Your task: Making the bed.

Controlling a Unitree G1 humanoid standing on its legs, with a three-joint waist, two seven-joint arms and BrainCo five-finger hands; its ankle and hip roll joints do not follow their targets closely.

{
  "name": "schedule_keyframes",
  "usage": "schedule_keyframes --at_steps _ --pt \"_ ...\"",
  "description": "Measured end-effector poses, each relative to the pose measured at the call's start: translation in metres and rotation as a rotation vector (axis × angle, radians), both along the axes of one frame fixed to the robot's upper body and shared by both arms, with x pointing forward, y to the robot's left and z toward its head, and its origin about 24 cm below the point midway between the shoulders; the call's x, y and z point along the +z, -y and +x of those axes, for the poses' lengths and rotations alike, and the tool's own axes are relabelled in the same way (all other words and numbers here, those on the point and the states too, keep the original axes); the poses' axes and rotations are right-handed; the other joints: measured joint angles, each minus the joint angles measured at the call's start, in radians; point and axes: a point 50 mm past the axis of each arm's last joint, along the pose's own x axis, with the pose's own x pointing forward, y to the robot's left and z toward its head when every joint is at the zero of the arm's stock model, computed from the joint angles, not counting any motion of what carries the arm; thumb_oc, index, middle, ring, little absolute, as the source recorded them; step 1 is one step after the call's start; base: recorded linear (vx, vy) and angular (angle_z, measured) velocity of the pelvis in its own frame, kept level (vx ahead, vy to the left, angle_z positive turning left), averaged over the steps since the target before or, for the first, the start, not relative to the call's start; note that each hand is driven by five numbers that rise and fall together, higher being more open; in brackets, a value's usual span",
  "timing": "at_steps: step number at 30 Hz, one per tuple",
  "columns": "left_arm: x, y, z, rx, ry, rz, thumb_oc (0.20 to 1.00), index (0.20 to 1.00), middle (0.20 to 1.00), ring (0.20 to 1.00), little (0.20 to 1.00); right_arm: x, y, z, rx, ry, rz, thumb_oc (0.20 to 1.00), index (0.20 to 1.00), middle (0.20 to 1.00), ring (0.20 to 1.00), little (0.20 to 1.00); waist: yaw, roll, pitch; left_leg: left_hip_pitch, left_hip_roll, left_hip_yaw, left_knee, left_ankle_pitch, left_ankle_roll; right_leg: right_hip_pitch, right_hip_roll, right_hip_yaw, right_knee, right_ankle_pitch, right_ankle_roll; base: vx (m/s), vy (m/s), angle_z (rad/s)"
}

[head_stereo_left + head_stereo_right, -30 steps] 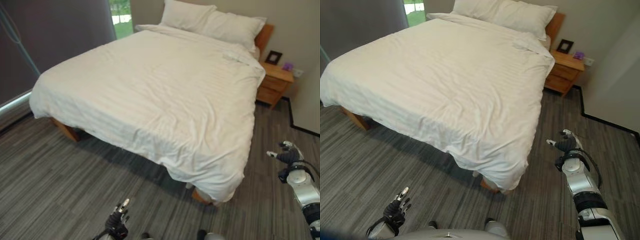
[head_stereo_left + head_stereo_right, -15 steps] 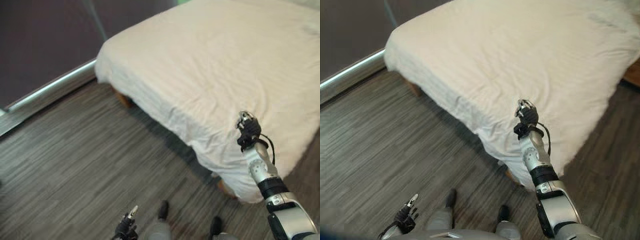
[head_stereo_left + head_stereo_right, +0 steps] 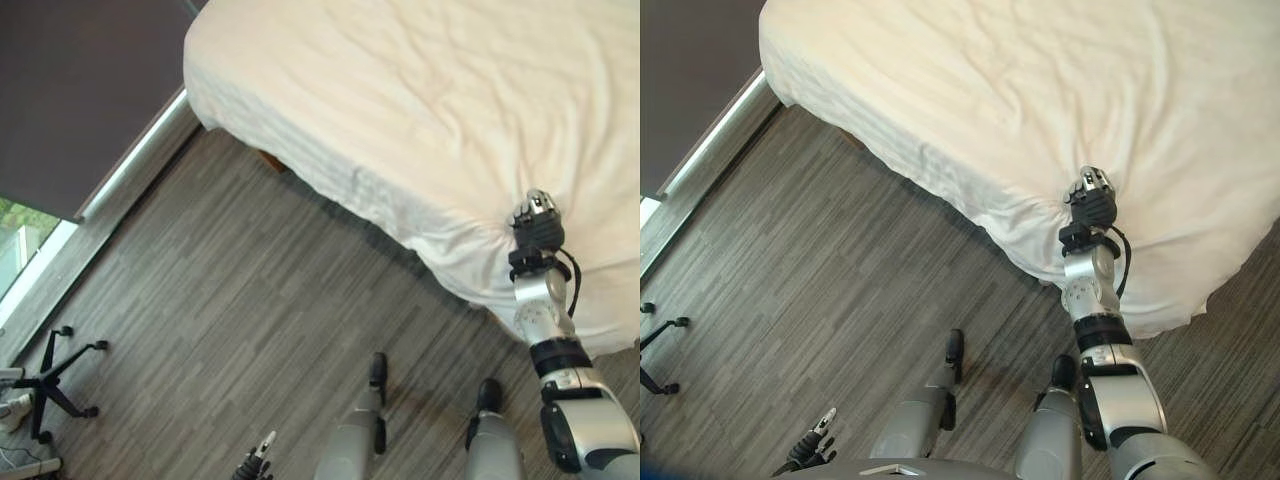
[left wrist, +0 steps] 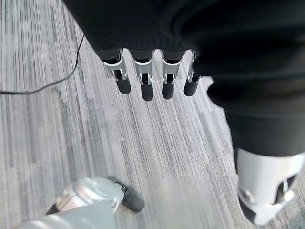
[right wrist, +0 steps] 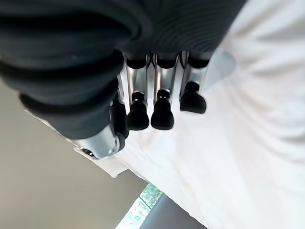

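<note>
Largely, the job looks done: the white striped cotton duvet (image 3: 420, 110) is spread flat over the wide wooden-framed bed (image 3: 1040, 100), with only soft creases across its top. It hangs over the foot edge down toward the grey wood-grain plank floor (image 3: 240, 300). One fault is left: near the foot corner the cloth is drawn into a small bunch of folds, and below it the hem sags unevenly.

The right hand (image 3: 1092, 203) is raised to exactly that bunched spot, touching the duvet's edge. In the right wrist view its fingers (image 5: 162, 112) are curled closed and close together over the white cloth, and a pinch of it is most likely clasped between them and the thumb. How firmly the tips press the fabric cannot be told.

The left hand (image 4: 147, 76) is hung low beside the body over the floor, its fingers straight, side by side, holding nothing.

A black swivel-chair base (image 3: 55, 385) is seen well apart from the bed, by the dark wall panel (image 3: 80, 90).

What remains, by judgement, is smoothing the gathered corner and evening the overhang.
</note>
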Motion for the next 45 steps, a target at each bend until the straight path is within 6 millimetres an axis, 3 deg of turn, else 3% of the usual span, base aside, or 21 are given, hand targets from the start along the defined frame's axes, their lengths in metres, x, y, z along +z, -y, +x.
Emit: schedule_keyframes --at_steps 6,9,11,12,13,15,18,19,20,23,24,26,27,30,32,34,35,40,42,43,45 --pt "0.005 -0.006 0.004 0.021 0.042 -0.009 1.000 1.000 1.000 1.000 1.000 -0.077 0.053 -0.059 -0.210 -0.291 0.073 0.200 0.200 0.200 0.200 0.200 -0.081 -0.129 -0.031 0.163 -0.007 0.098 0.001 -0.043 -0.006 0.071 0.014 0.133 -0.010 -0.014 0.003 0.09 0.103 -0.66" --pt "0.009 -0.005 0.026 0.008 0.099 -0.010 1.000 1.000 1.000 1.000 1.000 -0.121 0.093 -0.111 -0.395 -0.532 0.123 0.200 0.200 0.200 0.200 0.200 -0.094 -0.221 -0.033 0.204 -0.039 -0.028 0.034 -0.037 0.004 0.080 0.009 0.269 -0.082 0.051 0.015 0.06 0.085 -1.20" --pt "0.012 0.001 0.044 -0.010 0.136 -0.023 1.000 1.000 1.000 1.000 1.000 -0.131 0.120 -0.146 -0.456 -0.648 0.062 0.222 0.222 0.222 0.222 0.222 -0.108 -0.245 -0.021 0.227 -0.061 -0.170 0.085 -0.138 -0.010 0.169 0.004 0.337 -0.206 0.132 0.030 -0.04 0.137 -1.16" --pt "0.013 0.002 0.047 -0.018 0.146 -0.022 1.000 1.000 1.000 1.000 1.000 -0.130 0.128 -0.153 -0.472 -0.674 0.041 1.000 1.000 1.000 1.000 1.000 -0.110 -0.233 -0.026 0.262 -0.068 -0.195 0.055 -0.142 -0.008 0.197 0.014 0.357 -0.237 0.149 0.040 -0.09 0.160 -0.98" --pt "0.015 0.002 0.050 -0.025 0.162 -0.019 1.000 1.000 1.000 1.000 1.000 -0.127 0.135 -0.157 -0.480 -0.681 0.015 1.000 1.000 1.000 1.000 1.000 -0.116 -0.219 -0.027 0.278 -0.057 -0.138 0.049 -0.185 0.010 0.213 0.026 0.364 -0.259 0.156 0.049 -0.13 0.176 -0.78" --pt "0.032 -0.006 0.074 -0.099 0.261 0.036 1.000 1.000 1.000 1.000 1.000 -0.136 0.118 -0.158 -0.381 -0.723 -0.049 1.000 1.000 1.000 1.000 1.000 -0.132 -0.283 -0.035 0.334 -0.084 -0.069 0.010 -0.178 0.028 0.228 -0.009 0.383 -0.308 0.218 0.053 -0.15 0.150 -0.74" --pt "0.050 -0.005 0.106 -0.174 0.352 0.070 1.000 1.000 1.000 1.000 1.000 -0.139 0.071 -0.146 -0.220 -0.665 -0.078 1.000 1.000 1.000 1.000 1.000 -0.157 -0.334 -0.041 0.346 -0.097 -0.027 0.014 -0.173 0.035 0.217 -0.027 0.379 -0.332 0.208 0.044 -0.12 0.069 -0.57" --pt "0.075 0.009 0.143 -0.303 0.471 0.121 1.000 1.000 1.000 1.000 1.000 -0.132 0.025 -0.134 -0.057 -0.562 -0.107 1.000 1.000 1.000 1.000 1.000 -0.166 -0.342 -0.041 0.358 -0.100 0.010 0.010 -0.172 0.038 0.210 -0.035 0.376 -0.327 0.204 0.050 -0.15 0.008 -0.66" --pt "0.085 0.012 0.155 -0.324 0.525 0.139 1.000 1.000 1.000 1.000 1.000 -0.132 0.014 -0.130 -0.017 -0.547 -0.106 1.000 1.000 1.000 1.000 1.000 -0.168 -0.337 -0.042 0.358 -0.090 0.017 0.005 -0.172 0.039 0.212 -0.038 0.374 -0.333 0.203 0.066 -0.20 -0.021 -0.74" --pt "0.140 0.047 0.199 -0.612 0.751 0.321 1.000 1.000 1.000 1.000 1.000 -0.146 -0.021 -0.135 0.097 -0.597 -0.141 1.000 1.000 1.000 1.000 1.000 -0.161 -0.319 -0.047 0.384 -0.088 0.114 0.029 -0.174 0.041 0.184 -0.073 0.198 -0.361 0.157 0.071 -0.26 -0.067 -0.87" --pt "0.148 0.048 0.199 -0.676 0.769 0.397 1.000 1.000 1.000 1.000 1.000 -0.147 -0.020 -0.135 0.106 -0.610 -0.162 1.000 1.000 1.000 1.000 1.000 -0.150 -0.292 -0.041 0.370 -0.056 0.138 0.038 -0.196 0.056 0.182 -0.073 0.135 -0.374 0.136 0.079 -0.22 -0.097 -1.29" --pt "0.164 0.048 0.200 -0.724 0.840 0.483 1.000 1.000 1.000 1.000 1.000 -0.146 -0.018 -0.140 0.137 -0.646 -0.280 1.000 1.000 1.000 1.000 1.000 -0.129 -0.199 -0.030 0.376 0.027 0.204 0.042 -0.199 0.040 0.126 -0.056 -0.120 -0.129 0.134 -0.004 -0.17 -0.087 -0.97" --pt "0.166 0.050 0.196 -0.702 0.863 0.483 1.000 1.000 1.000 1.000 1.000 -0.151 -0.024 -0.150 0.175 -0.673 -0.330 1.000 1.000 1.000 1.000 1.000 -0.121 -0.235 -0.026 0.413 0.010 0.236 0.051 -0.207 0.030 0.157 -0.062 -0.139 -0.079 0.144 -0.008 -0.10 -0.067 -0.95" --pt "0.152 0.058 0.184 -0.720 0.814 0.458 1.000 1.000 1.000 1.000 1.000 -0.152 -0.035 -0.149 0.286 -0.687 -0.489 1.000 1.000 1.000 1.000 1.000 -0.098 -0.223 -0.022 0.442 0.038 0.272 0.033 -0.227 0.034 0.172 0.002 -0.085 -0.138 0.172 -0.067 -0.03 -0.109 -0.88" --pt "0.157 0.063 0.190 -0.694 0.835 0.469 1.000 1.000 1.000 1.000 1.000 -0.149 -0.032 -0.142 0.288 -0.693 -0.582 1.000 1.000 1.000 1.000 1.000 -0.083 -0.214 -0.027 0.467 0.046 0.338 0.009 -0.215 0.026 0.146 0.011 -0.158 -0.174 0.169 -0.070 0.09 -0.127 -0.92" --pt "0.163 0.064 0.196 -0.684 0.849 0.495 1.000 1.000 1.000 1.000 1.000 -0.139 -0.031 -0.131 0.282 -0.662 -0.662 1.000 1.000 1.000 1.000 1.000 -0.055 -0.199 -0.021 0.456 0.106 0.414 0.031 -0.232 0.015 0.097 0.003 -0.239 -0.043 0.117 -0.122 0.23 -0.195 -1.19" --pt "0.162 0.063 0.195 -0.712 0.840 0.532 1.000 1.000 1.000 1.000 1.000 -0.137 -0.029 -0.138 0.275 -0.663 -0.689 1.000 1.000 1.000 1.000 1.000 -0.054 -0.232 -0.035 0.481 0.085 0.431 0.026 -0.237 0.006 0.116 -0.022 -0.226 0.041 0.038 -0.112 0.25 -0.199 -0.71" --pt "0.143 0.058 0.187 -0.655 0.758 0.510 1.000 1.000 1.000 1.000 1.000 -0.137 -0.016 -0.139 0.248 -0.690 -0.738 1.000 1.000 1.000 1.000 1.000 -0.081 -0.215 -0.022 0.428 0.158 0.349 0.392 -0.206 0.000 0.191 0.067 -0.144 -0.036 0.021 -0.130 0.22 -0.259 -0.85" --pt "0.140 0.056 0.184 -0.628 0.745 0.503 1.000 1.000 1.000 1.000 1.000 -0.137 -0.014 -0.141 0.252 -0.699 -0.752 1.000 1.000 1.000 1.000 1.000 -0.059 -0.233 -0.010 0.325 0.155 0.213 0.644 -0.076 -0.023 0.239 0.087 -0.086 -0.088 0.048 -0.182 0.20 -0.132 -0.92" --pt "0.140 0.059 0.184 -0.610 0.751 0.477 1.000 1.000 1.000 1.000 1.000 -0.137 -0.012 -0.142 0.250 -0.704 -0.757 1.000 1.000 1.000 1.000 1.000 -0.045 -0.267 0.004 0.237 0.099 0.112 0.786 -0.030 -0.031 0.252 0.090 -0.032 -0.118 0.061 -0.191 0.24 -0.034 -0.98" --pt "0.138 0.063 0.178 -0.583 0.753 0.447 1.000 1.000 1.000 1.000 1.000 -0.131 -0.014 -0.133 0.250 -0.676 -0.774 1.000 1.000 1.000 1.000 1.000 -0.001 -0.291 0.018 0.121 -0.044 0.033 0.884 -0.119 -0.026 0.266 0.076 0.058 -0.178 0.088 -0.190 0.20 -0.039 -1.23"
